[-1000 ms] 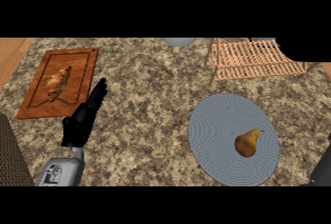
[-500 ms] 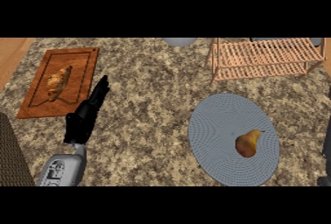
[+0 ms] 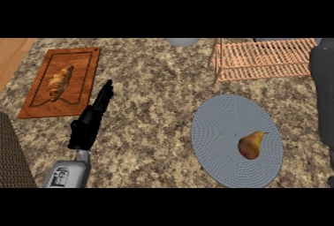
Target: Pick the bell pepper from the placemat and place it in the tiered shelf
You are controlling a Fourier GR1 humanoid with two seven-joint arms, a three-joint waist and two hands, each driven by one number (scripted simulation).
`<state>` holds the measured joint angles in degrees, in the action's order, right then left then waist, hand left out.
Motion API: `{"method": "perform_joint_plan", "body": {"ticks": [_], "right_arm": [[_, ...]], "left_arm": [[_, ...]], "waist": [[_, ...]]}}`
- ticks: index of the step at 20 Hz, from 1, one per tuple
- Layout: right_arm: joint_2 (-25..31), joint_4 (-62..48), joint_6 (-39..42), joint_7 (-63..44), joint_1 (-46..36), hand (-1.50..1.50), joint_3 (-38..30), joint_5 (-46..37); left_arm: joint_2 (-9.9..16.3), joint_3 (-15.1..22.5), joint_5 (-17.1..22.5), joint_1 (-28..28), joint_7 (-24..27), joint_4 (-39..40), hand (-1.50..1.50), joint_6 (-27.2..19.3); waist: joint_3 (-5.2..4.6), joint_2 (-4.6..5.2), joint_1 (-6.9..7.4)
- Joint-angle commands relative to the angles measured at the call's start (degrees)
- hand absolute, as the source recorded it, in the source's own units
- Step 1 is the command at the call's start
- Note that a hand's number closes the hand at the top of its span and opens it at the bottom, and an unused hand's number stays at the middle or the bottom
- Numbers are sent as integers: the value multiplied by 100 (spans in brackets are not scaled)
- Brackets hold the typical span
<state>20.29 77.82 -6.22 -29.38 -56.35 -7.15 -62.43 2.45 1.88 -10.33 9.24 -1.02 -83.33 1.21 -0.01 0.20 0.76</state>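
Head view: left robot hand fingers straight; pear-like fruit on placemat; no writing legible.

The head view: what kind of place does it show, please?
Most likely a kitchen counter. The speckled stone top carries a wooden cutting board with a pastry, a round placemat with a pear-shaped fruit, and a wooden tiered shelf.
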Motion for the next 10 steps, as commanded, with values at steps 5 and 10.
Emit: {"method": "perform_joint_plan", "body": {"ticks": [5, 10], "right_arm": [[-456, -817, -1489, 831, -96, 150, -870, 1067], [-164, -1919, -1937, 1754, -413, 150, -1118, 1444]], "left_arm": [[140, -185, 107, 328, -160, 102, 0, 103], [-61, -27, -72, 349, -82, 149, 0, -101]], "waist": [[10, 38, 16], [2, 14, 18]]}}
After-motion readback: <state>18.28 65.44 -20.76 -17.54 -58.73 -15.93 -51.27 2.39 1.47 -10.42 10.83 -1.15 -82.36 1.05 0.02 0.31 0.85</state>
